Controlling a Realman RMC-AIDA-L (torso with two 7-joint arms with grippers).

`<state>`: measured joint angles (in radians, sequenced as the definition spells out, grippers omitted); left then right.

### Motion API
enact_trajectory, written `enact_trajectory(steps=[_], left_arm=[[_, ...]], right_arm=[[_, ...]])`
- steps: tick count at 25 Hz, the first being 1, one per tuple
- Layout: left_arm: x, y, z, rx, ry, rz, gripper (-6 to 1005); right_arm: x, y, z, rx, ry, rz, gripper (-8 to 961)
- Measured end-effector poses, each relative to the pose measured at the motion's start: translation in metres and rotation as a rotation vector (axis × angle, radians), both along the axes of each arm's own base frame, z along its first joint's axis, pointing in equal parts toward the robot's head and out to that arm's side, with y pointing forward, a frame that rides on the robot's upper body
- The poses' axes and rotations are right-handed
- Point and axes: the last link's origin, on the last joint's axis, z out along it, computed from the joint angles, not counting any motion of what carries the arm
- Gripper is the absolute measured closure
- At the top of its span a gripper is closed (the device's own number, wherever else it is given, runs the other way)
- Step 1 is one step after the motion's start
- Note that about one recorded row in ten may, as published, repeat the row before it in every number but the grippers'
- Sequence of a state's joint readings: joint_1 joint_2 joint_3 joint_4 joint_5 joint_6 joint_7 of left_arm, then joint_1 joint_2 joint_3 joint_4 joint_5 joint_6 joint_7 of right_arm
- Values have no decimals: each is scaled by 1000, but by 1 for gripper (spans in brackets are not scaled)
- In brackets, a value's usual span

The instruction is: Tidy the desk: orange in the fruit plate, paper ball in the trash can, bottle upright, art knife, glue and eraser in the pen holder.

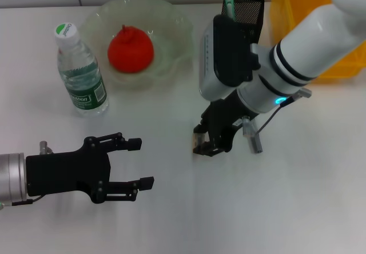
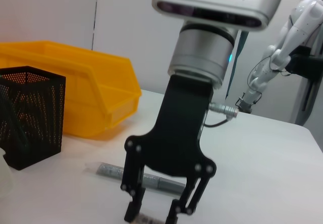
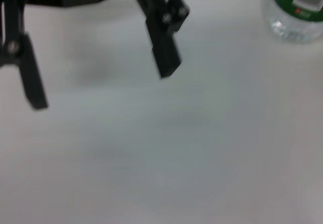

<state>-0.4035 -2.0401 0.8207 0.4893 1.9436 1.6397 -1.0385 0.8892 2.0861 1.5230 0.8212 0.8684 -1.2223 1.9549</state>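
Left jaws: spread wide on my left gripper [image 1: 140, 163], nothing between them; it hovers over bare desk [image 1: 297, 208] at the near left.
Right jaws: my right gripper [image 2: 151, 217] points straight down at mid-desk, fingers a little apart, tips at the surface on either side of a small tan, labelled thing. I take it for the eraser [image 2: 150, 218]. Can't tell if the pads touch it.
Bottle: bottle [image 1: 81, 72] stands upright at far left, cap on, just beside the plate.
Plate: plate [image 1: 177, 36] sits at the back, left of centre.
Orange: orange [image 1: 131, 50] lies inside the plate.
Knife: knife [image 2: 113, 171] lies flat on the desk just behind the right gripper, seen from the left wrist view. Not touched.
Holder: holder [image 1: 246, 9] stands upright at the back, behind my right wrist.
Glue: glue [image 1: 229, 1] stands in the holder, white end poking above the rim.
Can: can [image 1: 291, 19] at far right rear, just beside the holder; right arm covers most of it in the head view.
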Motion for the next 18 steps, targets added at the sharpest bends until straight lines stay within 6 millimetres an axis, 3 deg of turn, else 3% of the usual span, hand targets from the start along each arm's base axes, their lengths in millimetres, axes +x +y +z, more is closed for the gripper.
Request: enact_trajectory(steps=[4, 5, 6, 7, 8, 10, 11, 13, 18], left_arm=[[0, 0, 0, 1, 0, 1, 152], [0, 0, 0, 1, -1, 1, 152], [0, 0, 0, 1, -1, 1, 152], [0, 0, 0, 1, -1, 1, 152], [0, 0, 0, 0, -1, 1, 152], [0, 0, 0, 0, -2, 1, 152], [0, 0, 0, 0, -1, 1, 152], [0, 0, 0, -2, 0, 1, 152], [1, 0, -1, -7, -2, -4, 152]], right_arm=[[-13, 8, 16, 49, 61, -44, 540], [-23, 17, 37, 116, 123, -100, 544], [-23, 17, 37, 116, 123, -100, 544], [-31, 26, 59, 187, 174, -151, 544], [-31, 26, 59, 187, 174, -151, 544], [-41, 41, 97, 335, 227, -228, 544], [-41, 41, 97, 335, 227, -228, 545], [-41, 53, 124, 478, 225, -295, 545], [-35, 68, 143, 635, 197, -376, 545]])
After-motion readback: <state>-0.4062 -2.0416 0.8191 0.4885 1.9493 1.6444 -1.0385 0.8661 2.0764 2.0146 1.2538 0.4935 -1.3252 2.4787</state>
